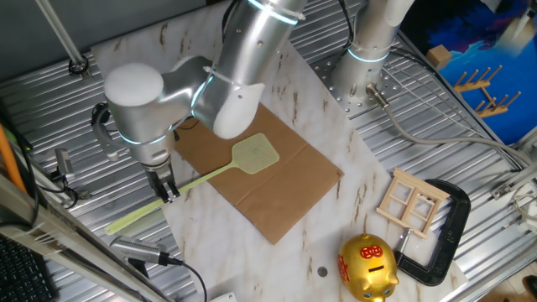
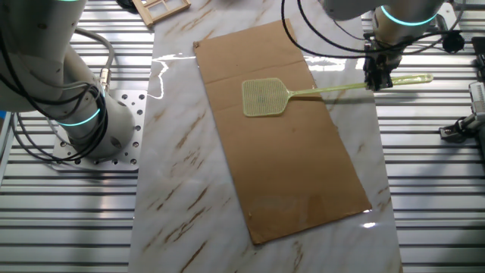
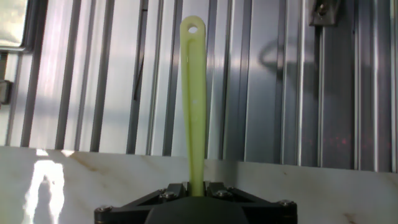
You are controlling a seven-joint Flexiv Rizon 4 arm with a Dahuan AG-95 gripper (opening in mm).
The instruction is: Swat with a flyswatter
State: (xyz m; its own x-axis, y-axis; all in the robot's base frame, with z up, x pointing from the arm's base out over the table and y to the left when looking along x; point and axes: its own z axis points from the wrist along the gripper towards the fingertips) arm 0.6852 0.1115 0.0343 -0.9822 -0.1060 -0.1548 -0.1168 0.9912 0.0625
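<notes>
In the hand view I see only the far end of the flyswatter (image 3: 194, 93) handle; its mesh head and the brown sheet fall outside that frame. The gripper (image 3: 196, 190) body blocks the lower edge there, so I cannot see its fingertips or the contact surfaces on the handle. In one fixed view, the arm's elbow (image 1: 231, 105) covers the upper corner of the brown sheet (image 1: 277, 189). The gold piggy bank (image 1: 367, 268) is cut off at the bottom edge. In the other fixed view, the fingers (image 2: 378, 76) are too small for me to resolve their gap.
</notes>
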